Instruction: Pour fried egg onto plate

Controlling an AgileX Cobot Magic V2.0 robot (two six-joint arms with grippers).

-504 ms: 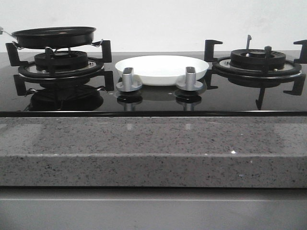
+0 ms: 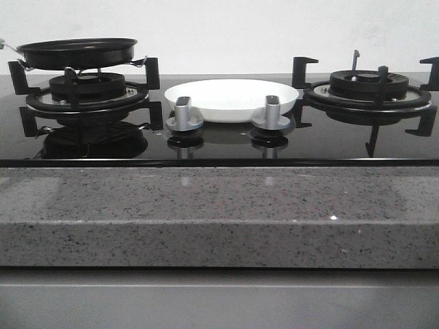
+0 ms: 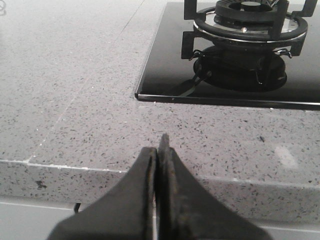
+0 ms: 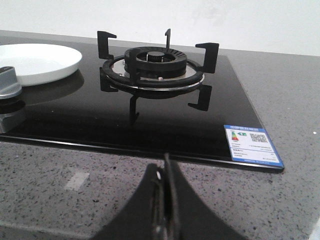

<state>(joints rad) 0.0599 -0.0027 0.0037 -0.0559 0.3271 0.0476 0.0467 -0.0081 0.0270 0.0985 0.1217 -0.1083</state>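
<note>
The white plate (image 2: 232,98) lies on the black glass hob between the two burners, behind two silver knobs; part of the plate (image 4: 37,62) shows in the right wrist view. A round black pan (image 2: 77,52) rests on the left burner's grate. The fried egg is hidden from every view. My left gripper (image 3: 159,150) is shut and empty above the speckled grey counter, in front of the left burner (image 3: 248,22). My right gripper (image 4: 166,167) is shut and empty over the counter in front of the right burner (image 4: 156,62). Neither gripper appears in the front view.
Two silver knobs (image 2: 185,115) (image 2: 271,113) stand in front of the plate. The right burner's grate (image 2: 368,89) holds nothing. A blue-edged label (image 4: 251,144) sticks on the hob's near right corner. The grey counter (image 2: 219,212) has a thick front edge.
</note>
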